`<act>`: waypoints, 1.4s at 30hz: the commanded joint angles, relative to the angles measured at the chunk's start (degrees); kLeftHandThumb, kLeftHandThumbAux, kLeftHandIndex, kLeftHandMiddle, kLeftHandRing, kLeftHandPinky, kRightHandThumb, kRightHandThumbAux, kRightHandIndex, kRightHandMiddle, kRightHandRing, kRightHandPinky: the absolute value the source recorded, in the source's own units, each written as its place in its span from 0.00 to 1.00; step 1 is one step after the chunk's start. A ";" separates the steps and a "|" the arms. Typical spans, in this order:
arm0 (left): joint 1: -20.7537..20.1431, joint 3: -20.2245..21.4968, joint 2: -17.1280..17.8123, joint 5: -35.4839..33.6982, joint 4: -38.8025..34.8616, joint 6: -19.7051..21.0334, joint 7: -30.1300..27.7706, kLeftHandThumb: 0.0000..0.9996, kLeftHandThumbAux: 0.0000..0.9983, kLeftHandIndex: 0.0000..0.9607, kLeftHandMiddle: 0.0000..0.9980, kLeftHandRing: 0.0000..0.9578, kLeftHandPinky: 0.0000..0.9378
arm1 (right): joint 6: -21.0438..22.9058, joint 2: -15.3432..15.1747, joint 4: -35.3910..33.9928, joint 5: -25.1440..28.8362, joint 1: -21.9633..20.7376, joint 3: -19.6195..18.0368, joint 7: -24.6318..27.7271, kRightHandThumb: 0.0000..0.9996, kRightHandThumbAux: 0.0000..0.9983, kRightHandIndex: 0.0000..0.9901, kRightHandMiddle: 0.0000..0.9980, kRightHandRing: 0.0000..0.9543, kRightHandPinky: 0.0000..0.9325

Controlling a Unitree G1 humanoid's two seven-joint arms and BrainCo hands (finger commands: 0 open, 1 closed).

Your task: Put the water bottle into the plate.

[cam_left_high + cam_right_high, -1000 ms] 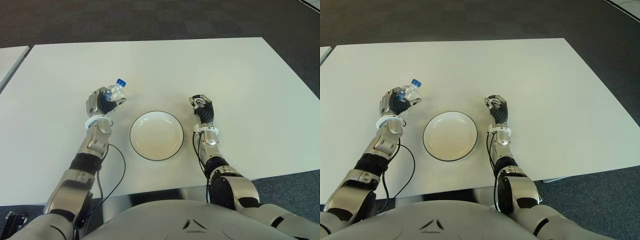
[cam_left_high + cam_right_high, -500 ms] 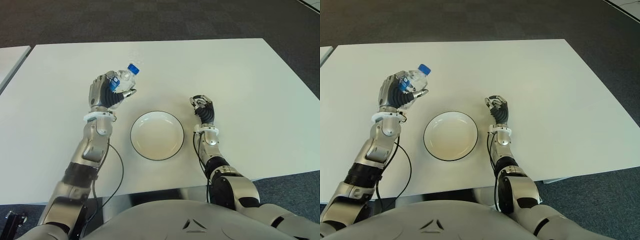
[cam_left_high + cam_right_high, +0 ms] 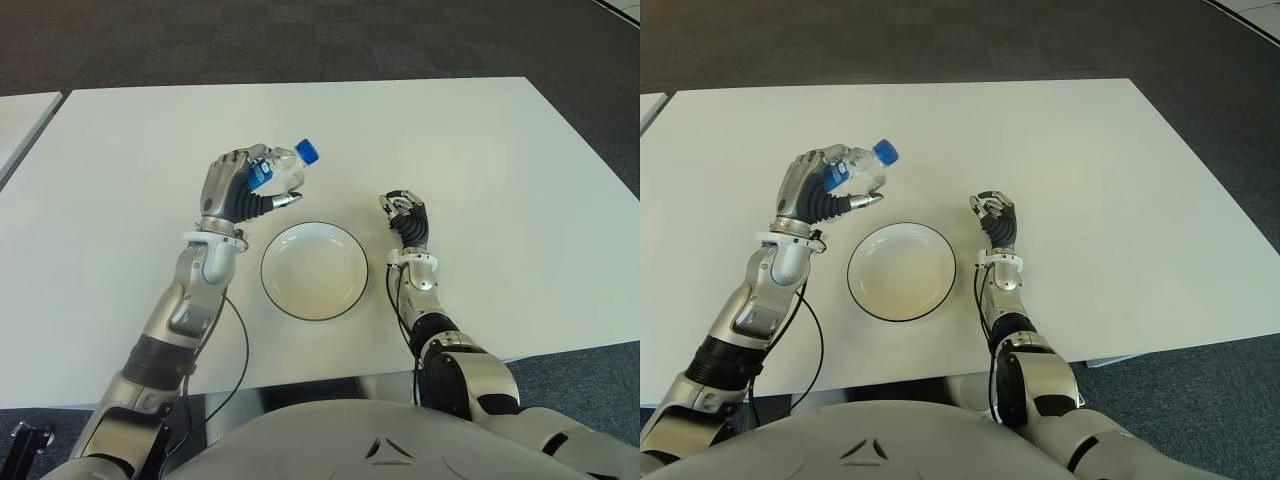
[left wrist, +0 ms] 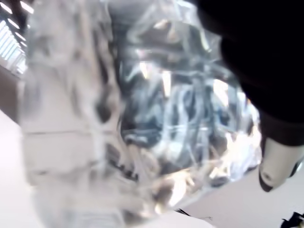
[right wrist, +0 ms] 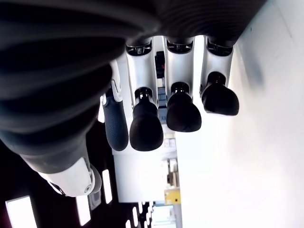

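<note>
Plate (image 3: 314, 271) sits empty on the white tabletop (image 3: 500, 160), nearest me, between my two hands. My right hand (image 3: 405, 218) shows just right of it, fingers curled in, holding nothing. My left hand (image 3: 240, 188) is up off the tabletop, beyond the plate's left rim, fingers wrapped around the water bottle (image 3: 280, 172), tilted, blue cap pointing right.

Silver arms, black fingers (image 5: 146, 132) — dangling cable

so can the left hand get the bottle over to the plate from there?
Probably yes. The left hand grips the water bottle in the air just beyond the plate, with nothing between them.
</note>
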 commanded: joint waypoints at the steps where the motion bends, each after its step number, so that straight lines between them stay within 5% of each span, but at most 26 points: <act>1: 2.13 -1.52 0.98 1.66 -3.34 -1.95 -3.37 0.85 0.67 0.41 0.54 0.91 0.90 | 1.16 0.23 1.11 0.07 0.89 0.01 -0.48 0.71 0.73 0.44 0.81 0.84 0.87; 19: 1.72 -7.37 3.93 3.41 -2.06 -9.09 -15.83 0.85 0.67 0.42 0.55 0.91 0.90 | 1.78 0.64 0.71 0.89 0.93 -0.11 0.03 0.71 0.73 0.44 0.80 0.84 0.86; 42: -0.59 -12.97 2.18 8.92 14.08 -13.60 -13.56 0.85 0.67 0.42 0.55 0.90 0.91 | 0.96 0.47 0.46 0.35 1.36 0.12 -0.47 0.71 0.73 0.44 0.80 0.83 0.86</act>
